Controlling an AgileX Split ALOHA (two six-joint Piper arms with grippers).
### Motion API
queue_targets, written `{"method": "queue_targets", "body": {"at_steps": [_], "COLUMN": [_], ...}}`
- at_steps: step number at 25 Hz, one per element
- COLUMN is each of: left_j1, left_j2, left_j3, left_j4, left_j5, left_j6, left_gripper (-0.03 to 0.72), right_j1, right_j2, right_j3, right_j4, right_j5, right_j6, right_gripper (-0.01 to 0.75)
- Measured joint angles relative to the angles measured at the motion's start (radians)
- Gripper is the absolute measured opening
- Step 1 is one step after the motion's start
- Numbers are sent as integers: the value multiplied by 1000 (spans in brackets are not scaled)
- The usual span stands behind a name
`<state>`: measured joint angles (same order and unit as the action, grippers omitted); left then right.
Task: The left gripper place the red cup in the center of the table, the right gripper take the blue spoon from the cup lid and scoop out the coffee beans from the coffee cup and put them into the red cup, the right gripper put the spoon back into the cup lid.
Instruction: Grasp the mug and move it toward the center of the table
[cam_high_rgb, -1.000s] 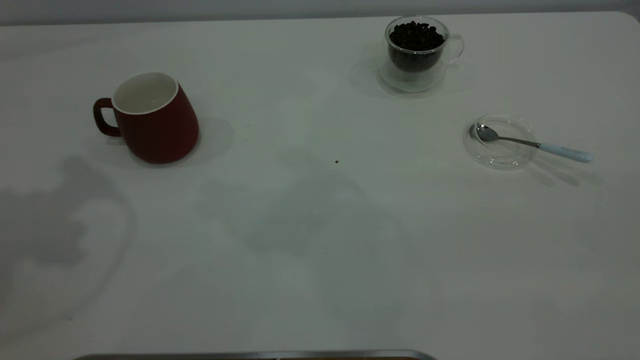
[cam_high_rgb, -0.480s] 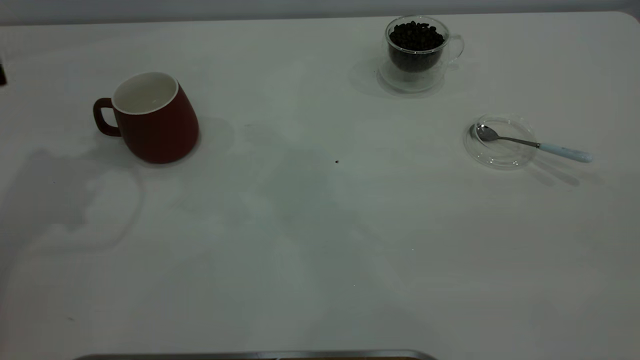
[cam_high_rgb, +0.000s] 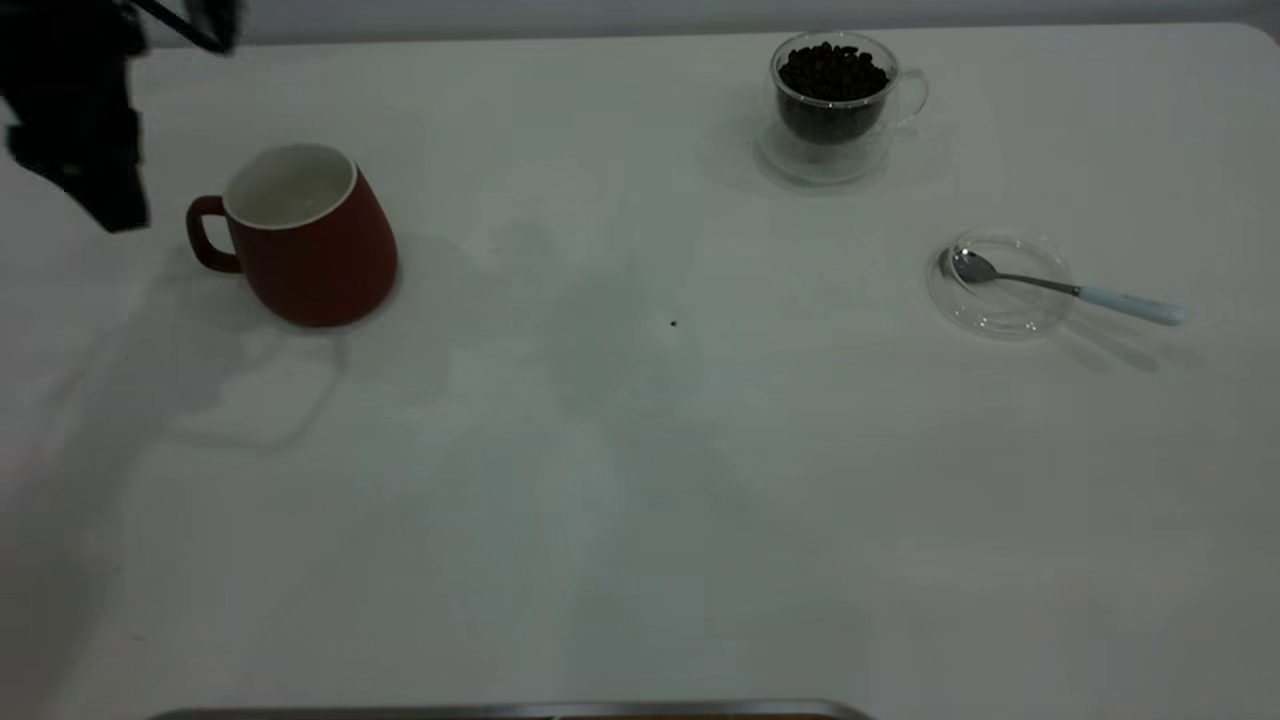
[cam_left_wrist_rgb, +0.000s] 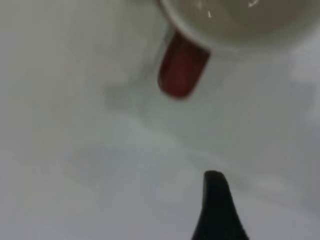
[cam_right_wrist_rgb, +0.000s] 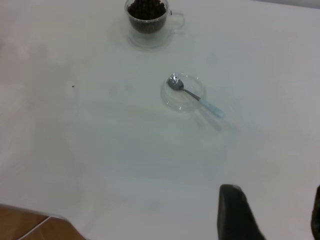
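Beside the red cup (cam_high_rgb: 305, 235) hovers the left gripper (cam_high_rgb: 75, 130), apart.

A: What colour is the cup (cam_high_rgb: 312, 240) at left?
B: Dark red outside, handle too, white inside.

A: And the table (cam_high_rgb: 640, 480)?
B: Plain white, no pattern, with one tiny dark speck (cam_high_rgb: 673, 323) near the middle.

A: The far cup on the right?
B: The coffee cup (cam_high_rgb: 838, 105) is clear glass; the beans (cam_high_rgb: 832, 72) in it are nearly black.

A: The spoon (cam_high_rgb: 1065, 286)?
B: Shiny silver bowl, pale blue handle, on a clear lid (cam_high_rgb: 998, 284).

A: The left gripper (cam_high_rgb: 75, 120)?
B: Black.
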<state>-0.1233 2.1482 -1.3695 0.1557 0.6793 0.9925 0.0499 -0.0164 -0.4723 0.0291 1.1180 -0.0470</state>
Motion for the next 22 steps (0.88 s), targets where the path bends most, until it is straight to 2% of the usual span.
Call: {"method": "queue_targets", "body": {"at_steps": [4, 9, 14, 22], "left_j1": [-30, -34, -34, -60], "left_j2": [59, 113, 150, 168], "left_j3": [-49, -101, -107, -108], "left_j4": [30, 43, 93, 112], "left_j5": [-12, -15, -21, -95], "left_j6": [5, 6, 7, 7], "left_gripper": [579, 579, 579, 579], "right_j1": [0, 0, 0, 0], "right_j2": [0, 0, 0, 0], "right_j3": [0, 0, 0, 0], "right_j4": [0, 0, 0, 0], "right_j5": [0, 0, 0, 0], "right_j6": [0, 0, 0, 0], "right_gripper": [405, 405, 405, 405]}}
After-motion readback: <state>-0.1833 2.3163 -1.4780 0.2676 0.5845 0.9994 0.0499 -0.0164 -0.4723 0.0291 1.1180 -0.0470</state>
